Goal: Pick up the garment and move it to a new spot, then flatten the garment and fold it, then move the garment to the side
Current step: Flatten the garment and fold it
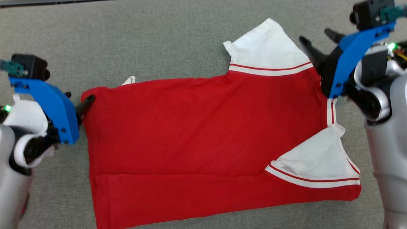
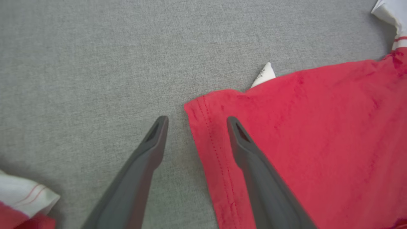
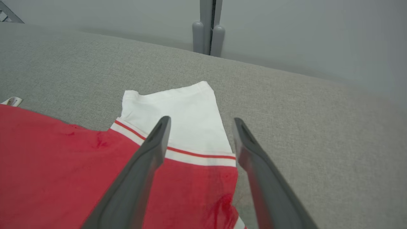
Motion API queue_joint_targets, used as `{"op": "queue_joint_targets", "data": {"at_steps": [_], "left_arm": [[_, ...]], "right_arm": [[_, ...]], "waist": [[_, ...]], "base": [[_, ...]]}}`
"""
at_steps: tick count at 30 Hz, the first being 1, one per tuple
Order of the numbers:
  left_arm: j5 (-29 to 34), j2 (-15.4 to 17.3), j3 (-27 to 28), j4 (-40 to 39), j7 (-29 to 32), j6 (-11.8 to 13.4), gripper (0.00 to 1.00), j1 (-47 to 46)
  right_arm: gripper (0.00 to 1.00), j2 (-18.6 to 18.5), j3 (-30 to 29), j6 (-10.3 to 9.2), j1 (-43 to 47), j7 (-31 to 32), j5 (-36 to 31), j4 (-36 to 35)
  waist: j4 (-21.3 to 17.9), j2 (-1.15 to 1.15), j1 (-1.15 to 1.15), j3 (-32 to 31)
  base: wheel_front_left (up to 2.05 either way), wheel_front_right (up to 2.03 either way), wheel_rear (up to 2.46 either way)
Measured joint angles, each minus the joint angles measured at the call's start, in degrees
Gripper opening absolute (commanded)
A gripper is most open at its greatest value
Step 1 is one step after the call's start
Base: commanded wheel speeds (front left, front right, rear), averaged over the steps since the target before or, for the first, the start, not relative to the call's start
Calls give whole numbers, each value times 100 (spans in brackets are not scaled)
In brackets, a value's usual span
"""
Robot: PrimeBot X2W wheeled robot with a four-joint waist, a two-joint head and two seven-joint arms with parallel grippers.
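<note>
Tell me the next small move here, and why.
Probably lower the open right gripper and pinch the far white sleeve: it sticks out past the red body of the garment, while the near sleeve already lies folded over it.

We see a red short-sleeved garment [image 1: 203, 133] spread flat, its length stretched between our left pincer [image 1: 80, 96] and our right pincer [image 1: 314, 35]. Its stitched hem lies right at the left pincer's tips, one tip over the red corner. A small white label [image 1: 128, 80] pokes out just beyond that corner. Both sleeves are white with a red stripe in a white band. The far sleeve [image 1: 267, 47] lies just beside the right pincer's tips. The near sleeve [image 1: 314, 159] is folded onto the red body, beside that pincer's arm. A long crease runs along our near edge.
</note>
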Motion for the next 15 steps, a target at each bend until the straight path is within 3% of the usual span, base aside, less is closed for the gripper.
{"op": "queue_joint_targets", "data": {"at_steps": [5,15], "left_arm": [[-145,157,-101,-13,766,-38,100,-319],[-47,338,-119,51,978,168,100,-448]], "right_arm": [[100,-49,275,0,-542,-207,85,526],[100,-62,599,0,-1029,-605,248,1354]], "waist": [[-65,0,0,189],[-301,0,0,374]], "base": [[0,0,0],[0,0,0]]}}
